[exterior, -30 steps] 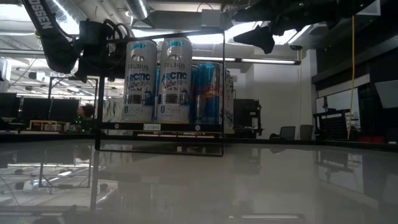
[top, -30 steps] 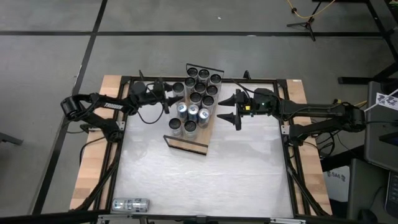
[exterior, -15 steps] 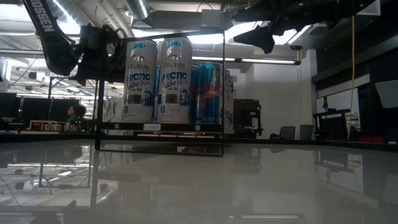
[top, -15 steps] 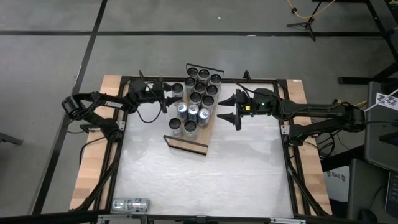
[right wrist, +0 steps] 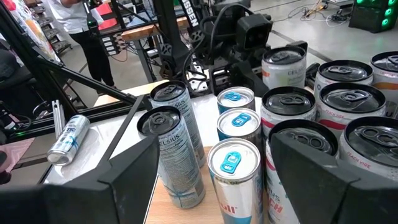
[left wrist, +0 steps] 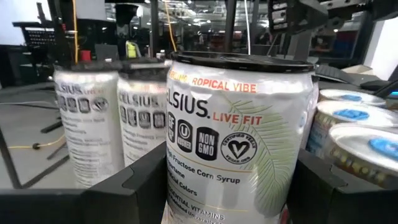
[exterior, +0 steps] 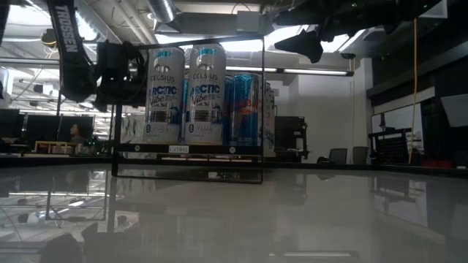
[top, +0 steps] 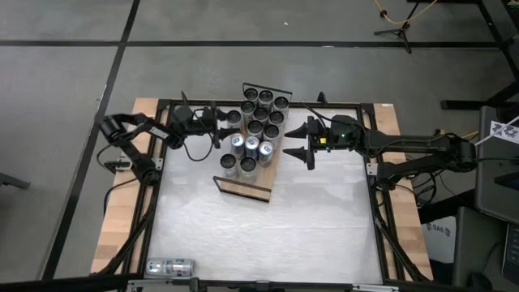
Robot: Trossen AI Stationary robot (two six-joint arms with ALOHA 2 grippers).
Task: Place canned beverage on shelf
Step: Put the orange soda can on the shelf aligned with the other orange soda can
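Note:
My left gripper is shut on a white Celsius can, the canned beverage, at the left side of the shelf's far half. The shelf is a light-wood board with black wire rails, lying slantwise on the table. It carries several upright cans: silver Celsius cans and blue ones at the near end, dark-topped ones farther back. My right gripper waits open, in the air to the right of the shelf, pointing at the cans. My left gripper pinches the can's side walls between its two fingers, one on each side of the body below the top rim. The fingers come level from the table's left. The can stands upright; I cannot tell whether its bottom rests on the shelf.
One more can lies on its side at the table's near left corner. A black frame runs around the white tabletop. A person stands beyond the table in the right wrist view.
My left gripper has sunk a little with the can, still shut on it and still level, beside the shelf's left side. The left arm's elbow has drawn in toward the table. The right arm has kept still.

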